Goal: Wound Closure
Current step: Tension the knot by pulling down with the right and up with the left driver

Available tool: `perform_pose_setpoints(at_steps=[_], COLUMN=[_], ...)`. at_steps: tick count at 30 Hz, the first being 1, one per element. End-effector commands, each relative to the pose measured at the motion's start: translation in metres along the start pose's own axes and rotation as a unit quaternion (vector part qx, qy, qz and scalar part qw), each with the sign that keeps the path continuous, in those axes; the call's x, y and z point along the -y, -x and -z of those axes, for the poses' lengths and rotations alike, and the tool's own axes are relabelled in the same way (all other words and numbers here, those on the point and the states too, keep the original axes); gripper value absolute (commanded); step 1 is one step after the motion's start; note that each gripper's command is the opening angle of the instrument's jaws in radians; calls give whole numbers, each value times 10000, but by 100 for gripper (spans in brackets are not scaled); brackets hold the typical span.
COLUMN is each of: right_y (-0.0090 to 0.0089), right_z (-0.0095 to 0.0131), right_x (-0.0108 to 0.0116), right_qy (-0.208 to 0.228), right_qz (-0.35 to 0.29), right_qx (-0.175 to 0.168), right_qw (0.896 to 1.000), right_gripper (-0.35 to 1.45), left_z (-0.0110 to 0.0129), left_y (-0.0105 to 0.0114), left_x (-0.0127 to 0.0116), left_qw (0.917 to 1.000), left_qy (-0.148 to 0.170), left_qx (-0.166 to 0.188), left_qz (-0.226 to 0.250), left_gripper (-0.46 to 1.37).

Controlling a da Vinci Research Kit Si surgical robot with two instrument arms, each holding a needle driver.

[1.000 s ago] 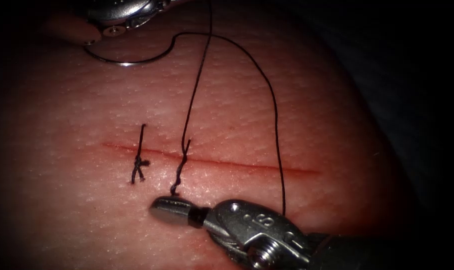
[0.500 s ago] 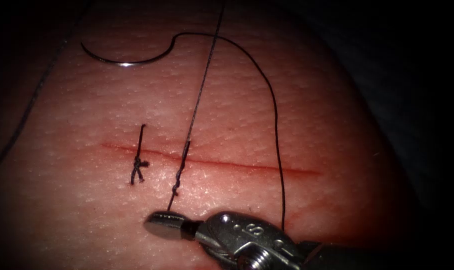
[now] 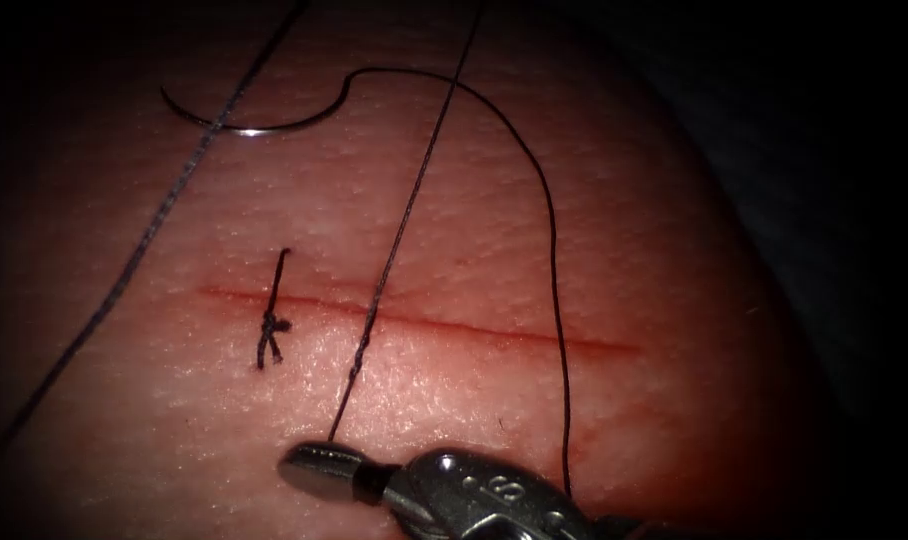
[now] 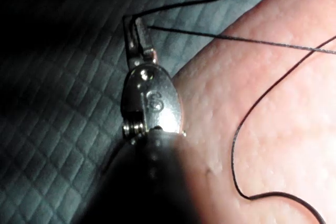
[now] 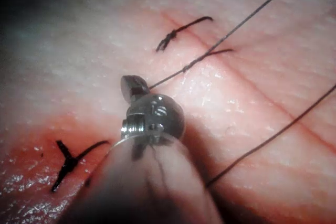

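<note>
The curved needle (image 3: 244, 127) lies loose on the tissue (image 3: 624, 250), beyond the cut (image 3: 494, 335) toward its left end; no tool holds it. My right tool (image 3: 319, 465) sits below the cut, shut on the thread's short end. From it the thread (image 3: 404, 220) runs taut up across the cut through a knot (image 3: 364, 330). Off the tissue's edge, my left tool (image 4: 137, 27) is shut on the thread over the cloth. A slack strand (image 3: 549, 230) curves from the needle's tail down past the right tool.
A tied stitch (image 3: 272, 325) with short cut ends sits on the cut left of the knot. A blurred strand (image 3: 144, 240) crosses the tissue's left side. Quilted blue cloth (image 4: 63, 103) surrounds the tissue. Another knotted stitch (image 5: 71, 161) lies in red fluid.
The left tool has gone from the endoscope view's top. The twisted strands at the cut have drawn straight and tight. The right tool shifted down and left with its thread end.
</note>
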Motion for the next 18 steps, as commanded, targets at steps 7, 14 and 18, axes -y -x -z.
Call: perform_pose_setpoints(at_steps=[7, 14, 18], right_y=[-40, -41, -36], right_z=[17, 14, 15], right_x=[-29, -56, -41], right_qy=[78, 83, 30], right_qz=[-122, -95, -104], right_qx=[-305, -341, -300], right_qw=[9994, 9993, 9995], right_gripper=[-35, -35, -35], left_z=[-25, -56, -60], left_y=[4, 28, 53], left_x=[8, 3, -7], left_qw=[9998, 9977, 9959], left_qy=[19, 65, 145], left_qx=[108, 230, 383], left_qz=[-144, -628, -807], left_gripper=[-35, -35, -35])
